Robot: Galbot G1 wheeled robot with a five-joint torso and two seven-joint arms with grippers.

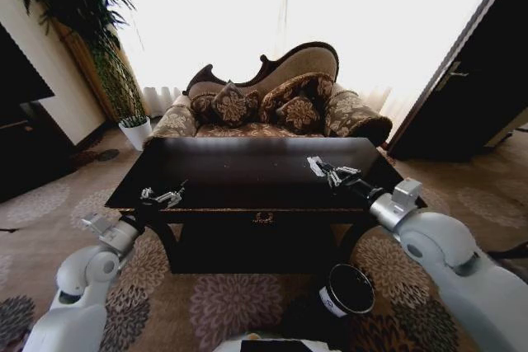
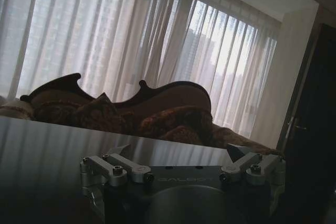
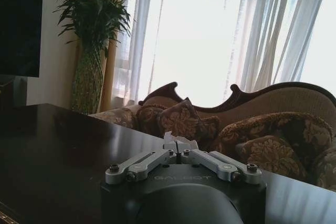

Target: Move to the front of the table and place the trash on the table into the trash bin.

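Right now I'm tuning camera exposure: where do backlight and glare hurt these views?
Head view: the curtained window blows out white, the glossy black table top reflects it. Left wrist view: backlit sofa nearly silhouetted, streaked reflections on the table. Right wrist view: window overexposed.

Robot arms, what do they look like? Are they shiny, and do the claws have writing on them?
Both arms wear smooth, rounded white-grey shells with darker forearms. The left gripper and right gripper have slim silver metal fingers joined by small dark screws to a black body. Faint "GALBOT" lettering sits on that body. No loose cables show.
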